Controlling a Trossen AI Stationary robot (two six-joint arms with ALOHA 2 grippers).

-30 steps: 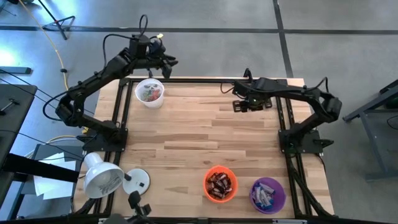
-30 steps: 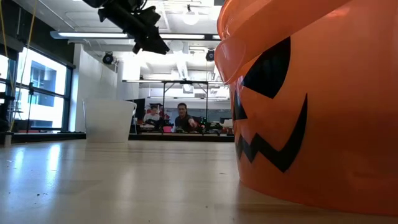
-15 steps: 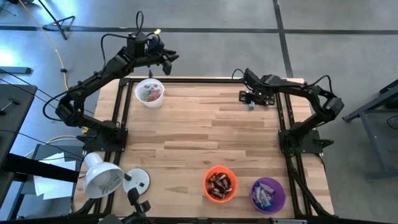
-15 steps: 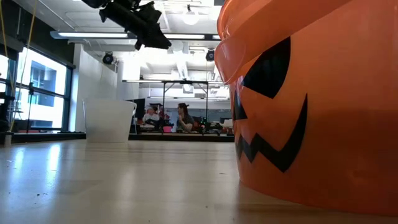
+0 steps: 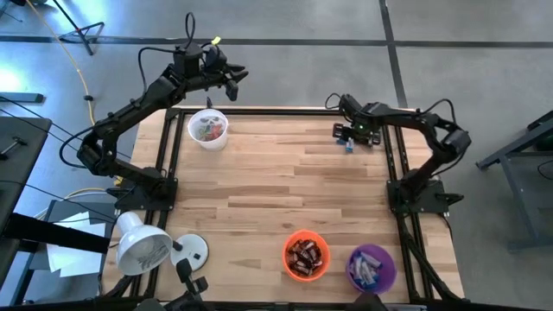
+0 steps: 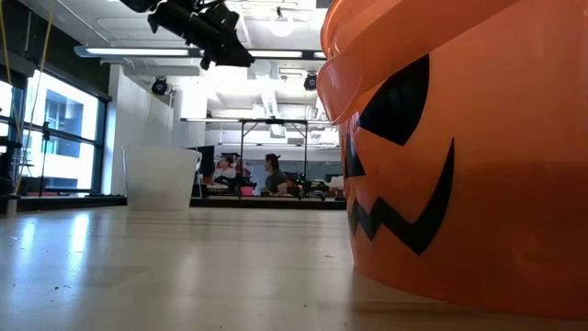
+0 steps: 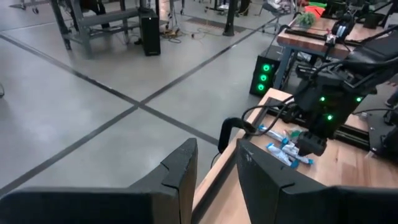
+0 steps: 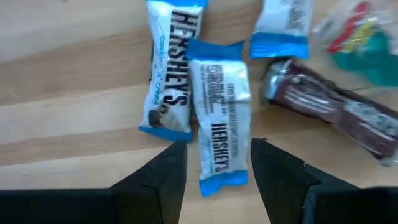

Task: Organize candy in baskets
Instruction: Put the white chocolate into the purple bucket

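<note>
Near the far right corner of the wooden tabletop (image 5: 276,190), the right tool (image 8: 214,163) hangs spread and empty astride a blue-and-white wrapped candy bar (image 8: 217,115); more bars lie beside it. Beyond the far edge, the left tool (image 7: 214,163) hangs parted, empty, near the white bucket (image 5: 208,128). Orange bucket (image 5: 306,254) and purple bucket (image 5: 371,269) sit at the near edge.

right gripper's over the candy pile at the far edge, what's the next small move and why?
Probably lower the right gripper a little and close on the blue-and-white bar. Its open fingers straddle that bar's near end in the right wrist view, and the bar lies partly over a second blue-and-white bar, so it comes off first. The left gripper waits beyond the white basket.
</note>
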